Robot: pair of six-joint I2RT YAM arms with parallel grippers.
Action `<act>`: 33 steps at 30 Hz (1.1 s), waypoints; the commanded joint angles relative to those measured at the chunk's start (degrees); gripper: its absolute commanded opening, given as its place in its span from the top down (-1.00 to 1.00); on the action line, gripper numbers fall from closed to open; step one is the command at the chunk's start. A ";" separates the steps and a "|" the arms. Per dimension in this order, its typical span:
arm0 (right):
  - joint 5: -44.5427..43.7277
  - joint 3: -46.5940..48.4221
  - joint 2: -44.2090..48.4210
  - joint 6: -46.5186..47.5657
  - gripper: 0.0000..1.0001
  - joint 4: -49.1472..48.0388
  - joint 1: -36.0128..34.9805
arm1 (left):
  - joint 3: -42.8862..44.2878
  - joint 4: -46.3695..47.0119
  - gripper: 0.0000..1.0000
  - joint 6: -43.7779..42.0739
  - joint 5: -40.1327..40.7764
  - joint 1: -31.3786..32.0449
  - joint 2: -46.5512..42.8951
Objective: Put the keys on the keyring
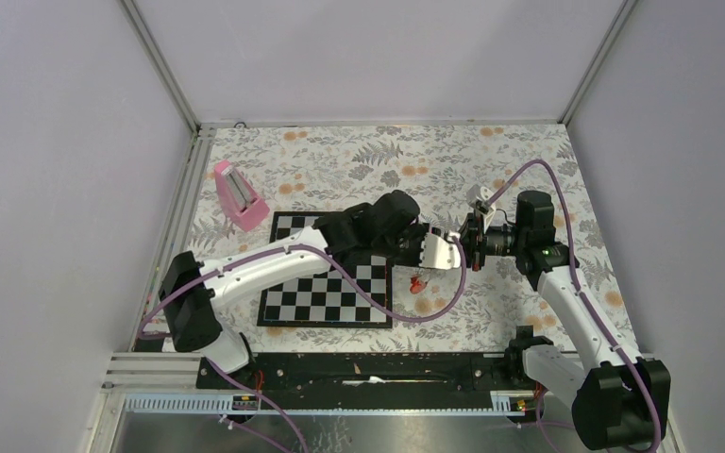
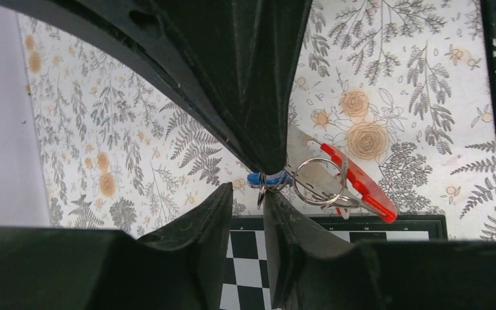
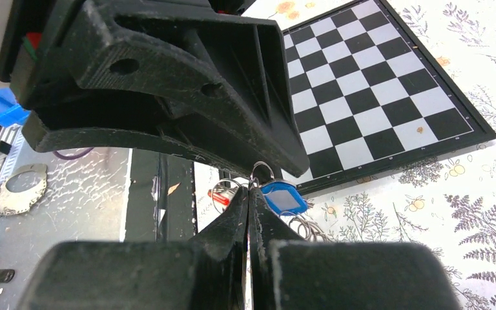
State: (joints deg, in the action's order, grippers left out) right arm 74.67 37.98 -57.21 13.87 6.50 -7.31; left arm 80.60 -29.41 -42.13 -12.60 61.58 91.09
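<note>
Up close, my right end effector [image 3: 248, 192] is pinched shut on the blue-tagged key [image 3: 285, 197]. The keyring [image 2: 360, 188] dangles beside it above the desk [image 1: 491, 170]. My left end effector [image 2: 248, 192] is slightly apart.

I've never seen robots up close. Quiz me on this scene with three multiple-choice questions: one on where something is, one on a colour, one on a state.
1. Where does the pink block stand relative to the chessboard?
A) on it
B) in front of its near edge
C) beyond its far left corner, on the floral cloth

2. What colour is the key tag at the tip of the right pincer?
A) green
B) blue
C) yellow

3. How do the right pincer's jaws stand?
A) shut together
B) wide apart
C) out of view

Answers:
1 C, the top view shows it off the board.
2 B, the right wrist view shows blue plastic.
3 A, no gap shows between them.
</note>
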 commanded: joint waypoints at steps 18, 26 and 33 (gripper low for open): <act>1.43 -0.45 0.74 -6.20 1.00 -5.90 1.33 | -6.92 8.42 -0.27 3.17 6.41 -0.40 -9.67; 6.21 -0.34 0.62 -8.17 1.00 -10.57 1.69 | -5.86 3.22 -0.19 4.53 -4.93 -2.96 -12.30; 13.14 1.50 1.10 -7.89 1.00 -10.03 1.69 | -2.55 -1.63 -0.19 3.89 -19.84 -6.55 -12.39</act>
State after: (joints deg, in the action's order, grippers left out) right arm 81.17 37.19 -57.21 6.94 -0.82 -5.93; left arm 74.00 -29.10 -38.48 -21.06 56.60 80.42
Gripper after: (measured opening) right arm 0.017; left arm 0.589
